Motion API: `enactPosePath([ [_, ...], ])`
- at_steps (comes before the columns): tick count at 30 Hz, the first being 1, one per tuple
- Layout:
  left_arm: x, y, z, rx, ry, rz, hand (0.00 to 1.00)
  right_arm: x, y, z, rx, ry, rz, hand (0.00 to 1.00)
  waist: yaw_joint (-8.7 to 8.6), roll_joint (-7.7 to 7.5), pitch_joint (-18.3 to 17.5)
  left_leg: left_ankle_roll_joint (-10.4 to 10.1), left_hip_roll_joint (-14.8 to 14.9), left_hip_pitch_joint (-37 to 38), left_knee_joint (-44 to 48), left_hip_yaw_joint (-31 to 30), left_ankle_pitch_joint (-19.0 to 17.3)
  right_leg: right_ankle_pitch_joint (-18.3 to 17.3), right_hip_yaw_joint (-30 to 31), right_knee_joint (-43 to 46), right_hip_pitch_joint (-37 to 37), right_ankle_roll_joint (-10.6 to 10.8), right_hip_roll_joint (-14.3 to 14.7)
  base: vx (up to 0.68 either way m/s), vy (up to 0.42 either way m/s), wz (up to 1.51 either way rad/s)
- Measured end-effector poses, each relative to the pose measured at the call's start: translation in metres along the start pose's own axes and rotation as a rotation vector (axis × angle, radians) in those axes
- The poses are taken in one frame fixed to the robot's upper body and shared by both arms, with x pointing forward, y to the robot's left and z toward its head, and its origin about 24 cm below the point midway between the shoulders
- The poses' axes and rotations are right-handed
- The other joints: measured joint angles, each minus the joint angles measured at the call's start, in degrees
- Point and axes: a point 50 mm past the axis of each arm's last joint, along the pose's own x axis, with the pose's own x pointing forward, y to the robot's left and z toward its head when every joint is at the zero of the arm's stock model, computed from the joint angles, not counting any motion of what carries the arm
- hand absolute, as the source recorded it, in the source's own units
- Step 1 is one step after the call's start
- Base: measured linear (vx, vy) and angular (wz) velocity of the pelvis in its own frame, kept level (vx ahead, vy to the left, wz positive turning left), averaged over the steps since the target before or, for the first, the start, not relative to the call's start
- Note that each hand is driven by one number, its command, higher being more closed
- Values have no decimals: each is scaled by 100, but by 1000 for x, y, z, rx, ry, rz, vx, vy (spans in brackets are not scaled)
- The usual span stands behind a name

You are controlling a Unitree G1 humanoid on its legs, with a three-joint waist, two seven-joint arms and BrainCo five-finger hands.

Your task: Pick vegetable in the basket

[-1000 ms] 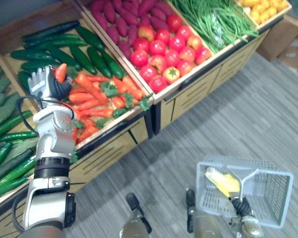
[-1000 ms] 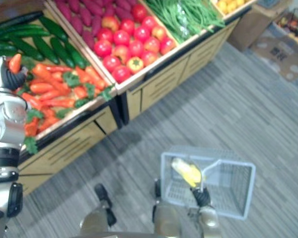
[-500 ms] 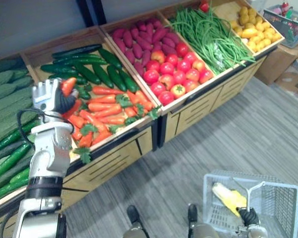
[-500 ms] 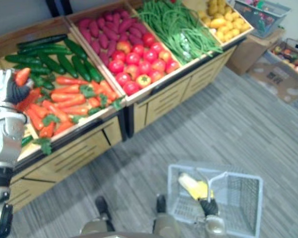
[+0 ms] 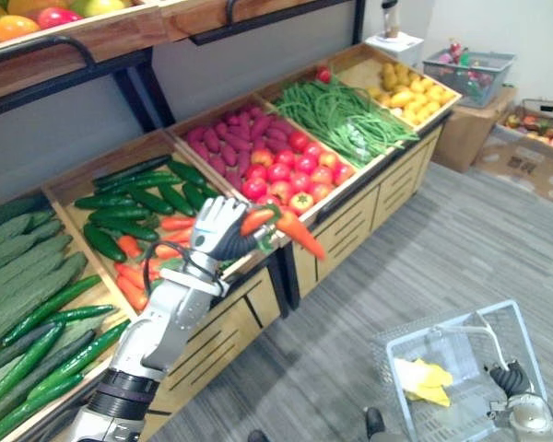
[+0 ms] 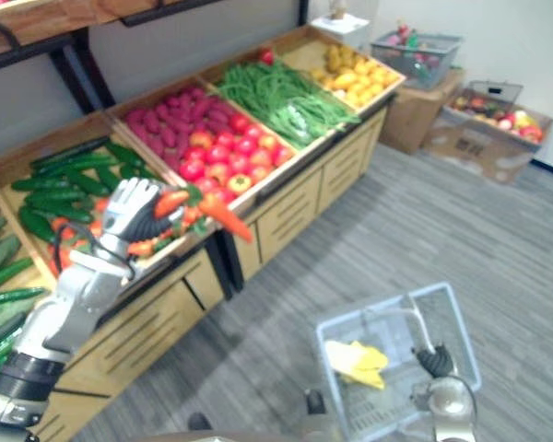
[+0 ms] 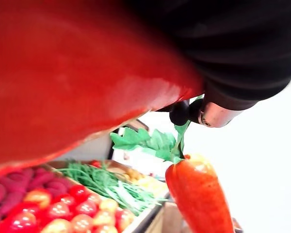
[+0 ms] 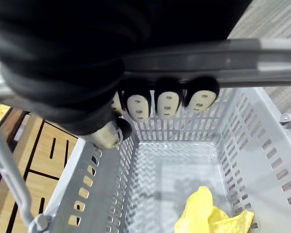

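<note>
- Item: carrot [image 5: 256, 219], orange-red and glossy, held in the left hand [image 5: 217, 228]. The fingers are wrapped round its thick part.
- Axis: its long axis lies roughly level across the palm, with the free end pointing to the robot's right, away from the carrot crate [image 5: 71, 187].
- Attached: a second carrot [image 5: 300, 235] hangs off the first by a tuft of green leaves [image 7: 145, 141]. Its leaf end is up by the hand, and its body slopes down with the narrow tip pointing down and to the right.
- Finish: both carrots are smooth and shiny, and the leaves are flat and bright green (the look is of plastic).
- Position: hand and carrots are in the air over the front edge of the carrot crate, clear of the carrots [image 5: 134, 276] lying in it.
- Basket [image 5: 452, 321]: pale grey with slotted walls, low and to the right of the carrot crate, well apart from it.
- Basket contents: one yellow item [image 8: 208, 216] on the bottom.
- Right hand [image 5: 509, 378]: its fingers [image 8: 167, 103] are hooked round the basket handle [image 8: 233, 48].
- Neighbours: tomatoes [image 5: 286, 170] are in the bin just right of the carrot crate, with green beans [image 5: 346, 115] one bin further on.
</note>
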Motion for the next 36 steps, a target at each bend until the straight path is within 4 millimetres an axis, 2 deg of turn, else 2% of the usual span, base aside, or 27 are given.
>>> enactPosePath([
  [6, 1, -25, 30, -117, -80, -78, 100, 4, -14, 22, -59, -75, -14, 100, 10, -74, -54, 11, -23, 179, 0, 292, -46, 36, 262, 9, 0, 60, -25, -3, -9, -20],
  [8, 3, -36, 49, -189, -138, -112, 100, 5, -19, 37, -90, -141, -28, 100, 8, -88, -99, 19, -31, 240, 0, 439, -70, 60, 365, 7, -4, 100, -26, 43, -13, -24],
  [10, 5, -39, 59, -215, -166, -117, 100, 5, -21, 43, -103, -166, -36, 100, 9, -103, -116, 14, -30, 285, 0, 509, -90, 65, 398, 11, -1, 108, -26, 46, -13, -18],
  [11, 8, -43, 71, -250, -205, -122, 100, 5, -21, 50, -119, -193, -33, 100, -3, -113, -199, 3, -30, 297, 0, 534, -107, 72, 404, 11, -3, 121, -26, 38, -14, -13],
  [17, 16, -50, 111, -377, -325, -136, 100, 5, -19, 71, -136, -276, -14, 100, 14, -137, -294, -27, -21, 452, 2, 801, -199, 88, 568, 28, 8, 150, 10, 63, -12, -19],
  [24, 13, -61, 155, -519, -444, -198, 100, 3, -2, 108, -213, -414, 88, 100, -9, -157, -287, -49, -12, 613, 2, 1133, -292, 62, 720, 76, 4, 130, -5, 56, 2, -14],
  [26, 9, -71, 169, -555, -472, -246, 100, 2, 6, 118, -229, -449, 123, 100, -11, -184, -296, -67, -10, 667, 2, 1173, -305, 46, 722, 85, 14, 120, -7, 62, 1, -3],
  [31, -3, -90, 189, -589, -515, -367, 100, -1, 14, 136, -234, -515, 147, 100, -24, -215, -293, -83, -2, 680, 3, 1292, -321, 24, 713, 100, 4, 110, -21, 48, -1, 0],
  [36, -8, -112, 197, -606, -495, -472, 100, -2, 23, 145, -221, -544, 167, 100, -119, -254, -296, -103, -7, 678, 2, 1289, -345, 27, 694, 104, 5, 82, -33, 40, -2, 1],
])
